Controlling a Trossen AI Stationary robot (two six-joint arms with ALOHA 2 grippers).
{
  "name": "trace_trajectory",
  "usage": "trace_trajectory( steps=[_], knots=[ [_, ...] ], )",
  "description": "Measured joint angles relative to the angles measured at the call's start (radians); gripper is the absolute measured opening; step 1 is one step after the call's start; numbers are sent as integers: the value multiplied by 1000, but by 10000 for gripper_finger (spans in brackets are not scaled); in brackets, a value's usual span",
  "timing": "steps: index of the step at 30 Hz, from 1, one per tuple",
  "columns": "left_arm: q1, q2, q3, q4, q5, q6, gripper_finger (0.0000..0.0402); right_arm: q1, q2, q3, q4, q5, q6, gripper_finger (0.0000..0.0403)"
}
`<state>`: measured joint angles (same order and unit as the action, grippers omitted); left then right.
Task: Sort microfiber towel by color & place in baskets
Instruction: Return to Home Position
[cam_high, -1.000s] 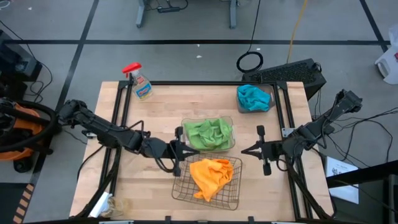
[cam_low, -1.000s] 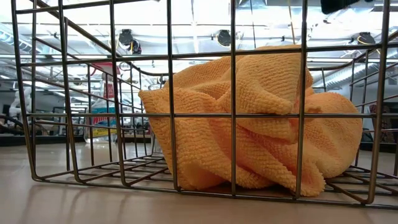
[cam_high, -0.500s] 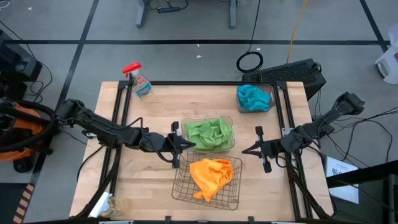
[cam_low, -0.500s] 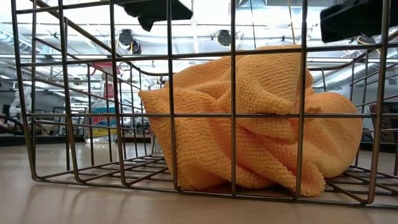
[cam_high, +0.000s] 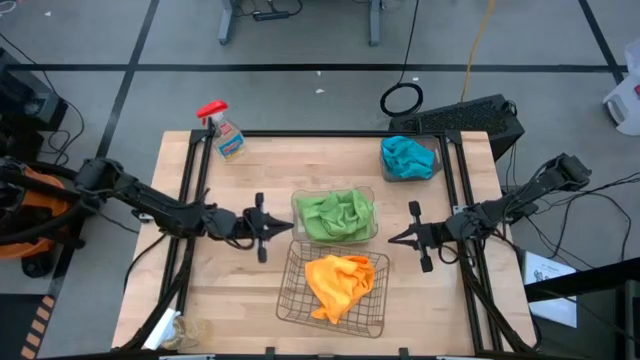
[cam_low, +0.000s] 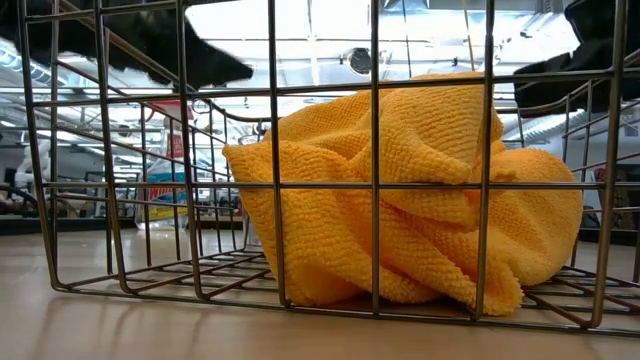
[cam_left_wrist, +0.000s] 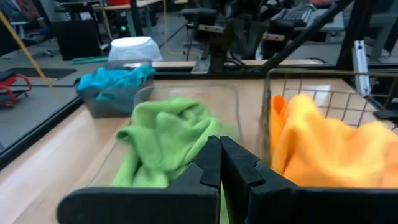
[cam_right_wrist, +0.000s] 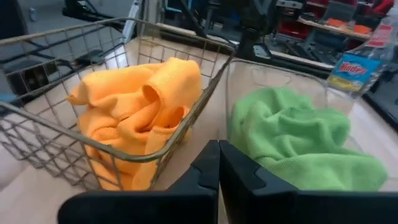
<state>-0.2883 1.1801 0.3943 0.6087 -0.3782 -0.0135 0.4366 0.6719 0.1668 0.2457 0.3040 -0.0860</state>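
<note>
Yellow-orange towels (cam_high: 338, 283) lie bunched in the copper wire basket (cam_high: 292, 300) near the front edge. Lime green towels (cam_high: 335, 214) fill the clear basket (cam_high: 372, 195) just behind it. Teal-blue towels (cam_high: 405, 157) sit in the brown-tinted basket (cam_high: 432, 158) at the far right. My left gripper (cam_high: 290, 226) is shut and hovers left of the clear basket, pointing at it. My right gripper (cam_high: 392, 238) is shut and hovers right of the two middle baskets. In the wrist views the shut fingers (cam_left_wrist: 219, 142) (cam_right_wrist: 219, 144) hold nothing.
A spray bottle with a red trigger (cam_high: 225, 135) stands at the far left of the table. Dark rails (cam_high: 190, 190) (cam_high: 455, 180) run along the table's left and right sides. A tan bundle and a white item lie at the near left (cam_high: 220, 290).
Both grippers have sunk, coming into the top of the low view. My left gripper has drawn back toward the table's left edge, away from the baskets. My right gripper has shifted a little. The towels and baskets have not moved.
</note>
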Motion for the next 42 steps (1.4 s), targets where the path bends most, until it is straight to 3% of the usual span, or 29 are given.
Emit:
trace_trajectory(
  steps=[5, 16, 28, 36, 42],
  knots=[
    [31, -46, -115, 86, 40, -5, 4, -12, -14, -29, 26, -71, 22, 0],
    [80, -103, -299, 274, 142, -7, 4, -13, -46, -99, 116, -103, 22, 0],
    [80, -183, -363, 274, 143, -7, 4, -66, -151, -154, 124, -225, 82, 0],
    [80, -237, -388, 260, 145, -4, 4, -114, -179, -153, 103, -236, 77, 0],
    [79, -291, -388, 240, 216, -2, 4, -150, -197, -153, 99, -306, 76, 0]
  ],
)
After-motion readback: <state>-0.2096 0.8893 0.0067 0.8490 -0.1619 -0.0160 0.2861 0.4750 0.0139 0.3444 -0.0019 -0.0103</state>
